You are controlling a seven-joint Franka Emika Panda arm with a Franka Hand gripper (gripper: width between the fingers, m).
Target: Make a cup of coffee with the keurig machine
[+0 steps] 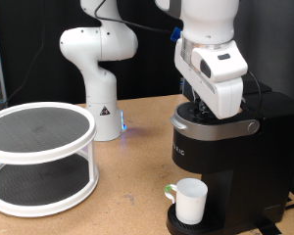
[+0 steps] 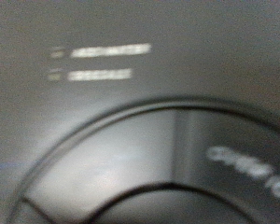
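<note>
The black keurig machine (image 1: 230,147) stands at the exterior view's right, its silver-rimmed lid down. The white cup (image 1: 191,201) sits upright on the round drip tray (image 1: 176,223) under the brew head, a bit of green at its side. My gripper is pressed down onto the machine's top; the white hand (image 1: 216,73) hides the fingers, which are shut. The wrist view is filled by a blurred close-up of the machine's dark top (image 2: 140,112), with small labelled lights (image 2: 98,61) and a round button ring (image 2: 168,159). No fingers show there.
A white two-tier round rack (image 1: 39,157) with dark mesh shelves stands at the exterior view's left. My own arm's white base (image 1: 98,78) stands behind it, with a small blue light at its foot. The wooden table (image 1: 127,196) lies between rack and machine.
</note>
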